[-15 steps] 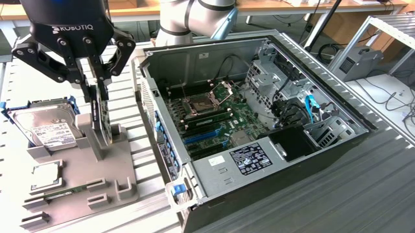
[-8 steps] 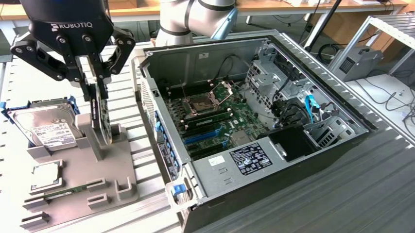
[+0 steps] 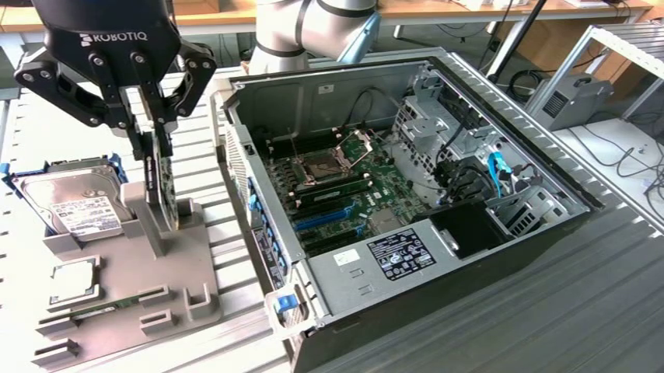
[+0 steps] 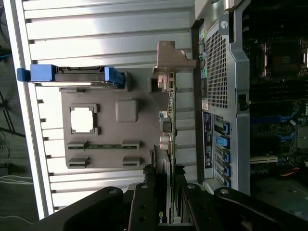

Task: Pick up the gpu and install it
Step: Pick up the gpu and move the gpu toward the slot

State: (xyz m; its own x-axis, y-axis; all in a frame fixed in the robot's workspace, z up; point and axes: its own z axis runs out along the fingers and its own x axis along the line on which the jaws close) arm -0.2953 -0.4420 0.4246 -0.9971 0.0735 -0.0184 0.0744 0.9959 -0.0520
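The gripper [image 3: 154, 128] sits over the grey parts tray [image 3: 124, 287], and its fingers [image 4: 144, 207] look clamped on the top edge of the gpu [image 3: 161, 175]. The card stands upright on its edge in the tray's tall slot, just beside the hard drive [image 3: 78, 206]. From the wrist view, the gpu [image 4: 169, 139] runs edge-on straight out from between the fingers. The open pc case [image 3: 467, 311] is on the exterior view's right, near the tray.

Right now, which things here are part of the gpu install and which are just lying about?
In the job:
gpu, gripper closed on it, open computer case.

Lying about:
hard drive, memory stick, processor chip.
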